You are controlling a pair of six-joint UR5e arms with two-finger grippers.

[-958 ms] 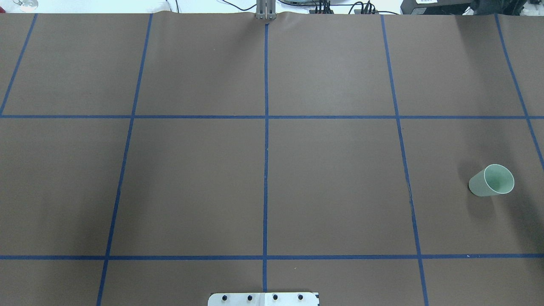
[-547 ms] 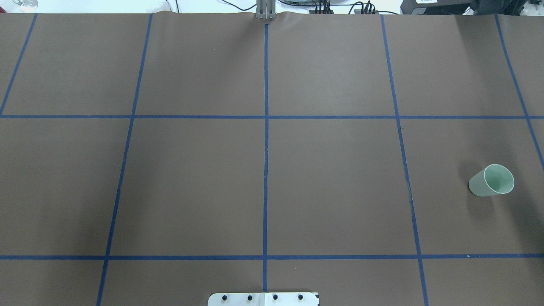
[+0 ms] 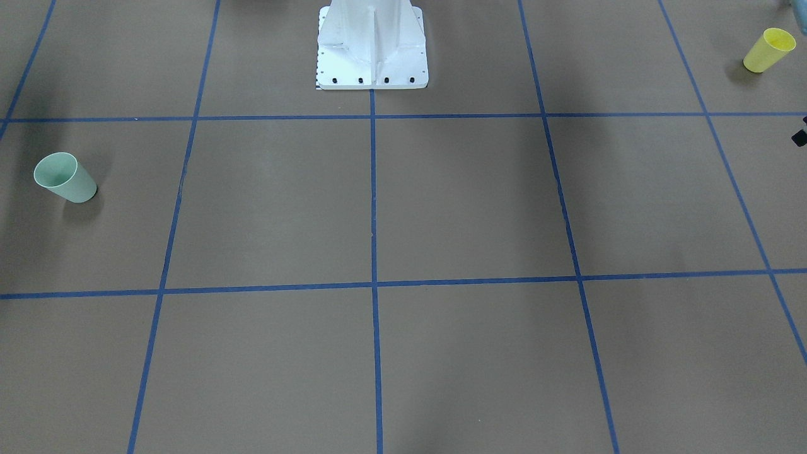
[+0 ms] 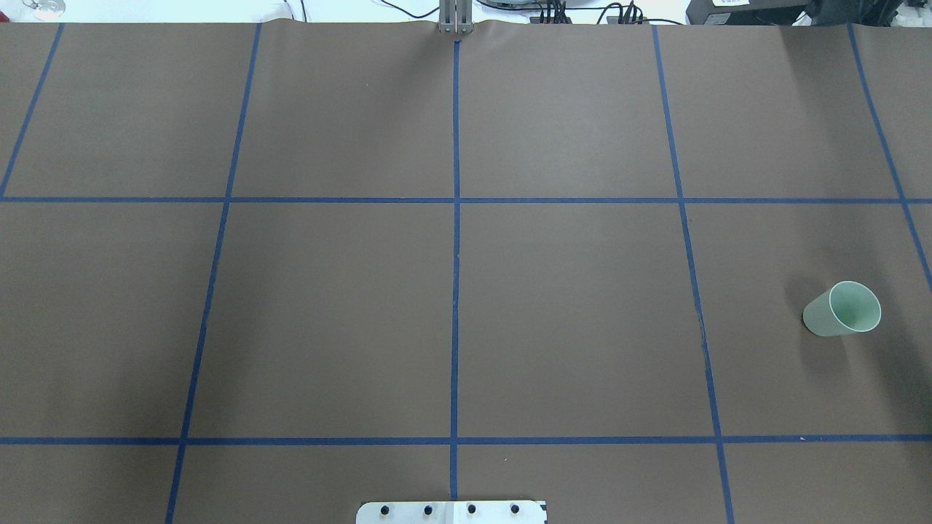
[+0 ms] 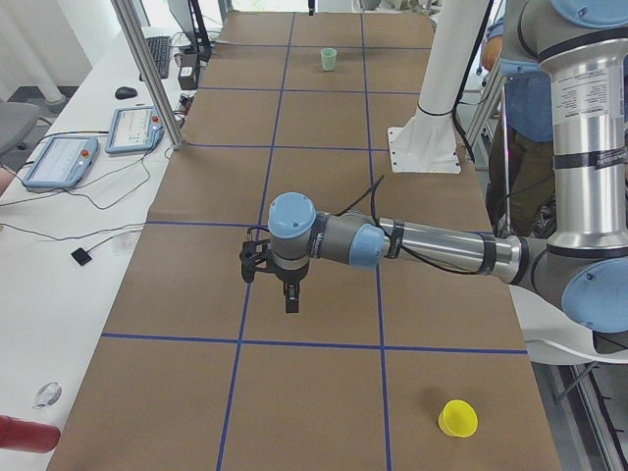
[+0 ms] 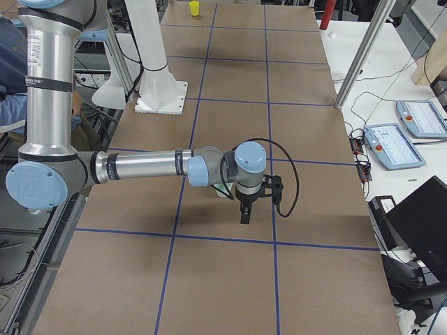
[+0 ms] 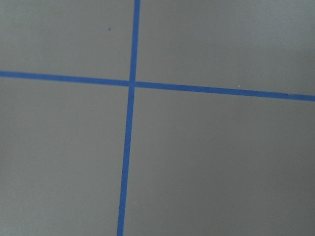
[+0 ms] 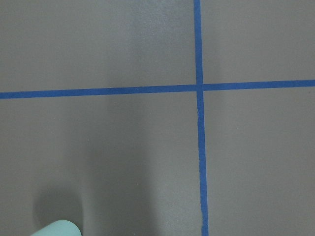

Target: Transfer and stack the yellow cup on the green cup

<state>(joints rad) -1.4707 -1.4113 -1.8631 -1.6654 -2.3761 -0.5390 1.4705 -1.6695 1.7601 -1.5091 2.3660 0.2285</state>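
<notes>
The yellow cup [image 3: 766, 49] stands upright at the table's end on my left; it also shows in the exterior left view [image 5: 457, 418] and far off in the exterior right view [image 6: 194, 8]. It is outside the overhead view. The green cup [image 4: 841, 309] stands upright at the opposite end [image 3: 63, 178], and its base shows in the right wrist view [image 8: 56, 229]. My left gripper [image 5: 291, 294] hangs above the table, well apart from the yellow cup. My right gripper [image 6: 246, 211] hangs above the table beside the green cup. Both are open.
The brown table cover carries a blue tape grid [image 4: 456, 200]. The white robot base [image 3: 372, 47] stands at the table's near middle edge. Tablets and cables [image 5: 59, 162] lie on the white bench beyond the far edge. A person stands behind the robot [image 6: 10, 63].
</notes>
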